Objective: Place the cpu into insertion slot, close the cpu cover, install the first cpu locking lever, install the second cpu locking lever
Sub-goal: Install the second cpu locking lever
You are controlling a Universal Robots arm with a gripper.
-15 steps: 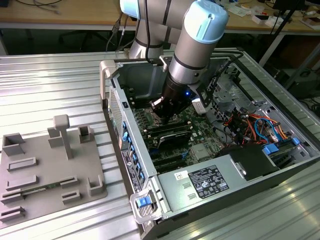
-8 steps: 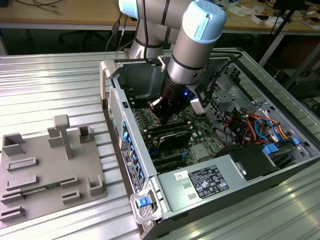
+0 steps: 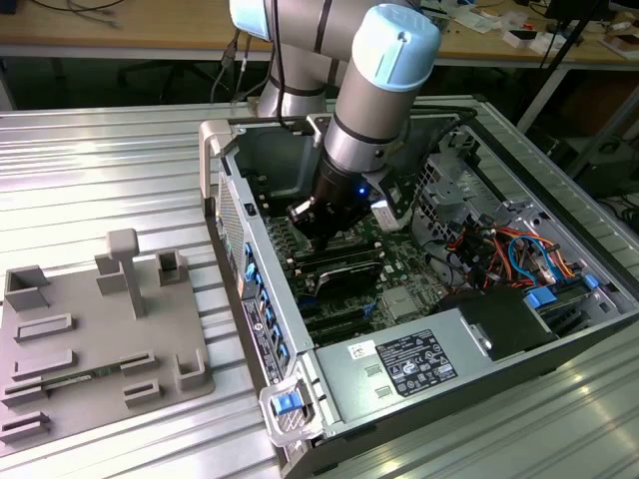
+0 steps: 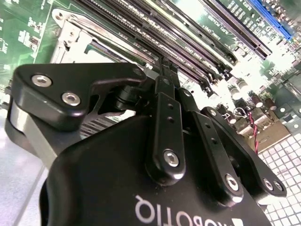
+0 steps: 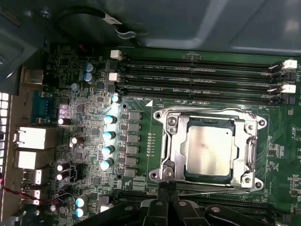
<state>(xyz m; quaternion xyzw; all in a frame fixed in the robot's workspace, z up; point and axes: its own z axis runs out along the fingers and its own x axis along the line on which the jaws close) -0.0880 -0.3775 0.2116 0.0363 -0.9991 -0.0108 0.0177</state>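
Note:
The cpu (image 5: 209, 148), a silvery square chip, lies flat in the insertion slot on the green board. The slot itself is hidden beneath it. The cpu cover (image 5: 171, 141), a metal frame, lies down around the chip. A thin locking lever (image 5: 211, 190) runs along the socket edge nearest my gripper (image 5: 165, 187). Another lever (image 5: 207, 109) runs along the far edge. My gripper (image 4: 165, 70) is shut, its tips pressed together just off the socket's corner. In the exterior view my gripper (image 3: 312, 235) reaches down inside the computer case (image 3: 300, 329).
Long black memory slots (image 5: 197, 77) flank the socket on both sides. Capacitors (image 5: 109, 134) and rear ports (image 5: 30, 139) stand beside it. The case holds a power supply (image 3: 419, 364) and coloured cables (image 3: 509, 249). A grey fixture (image 3: 90, 339) lies on the table at the exterior view's left.

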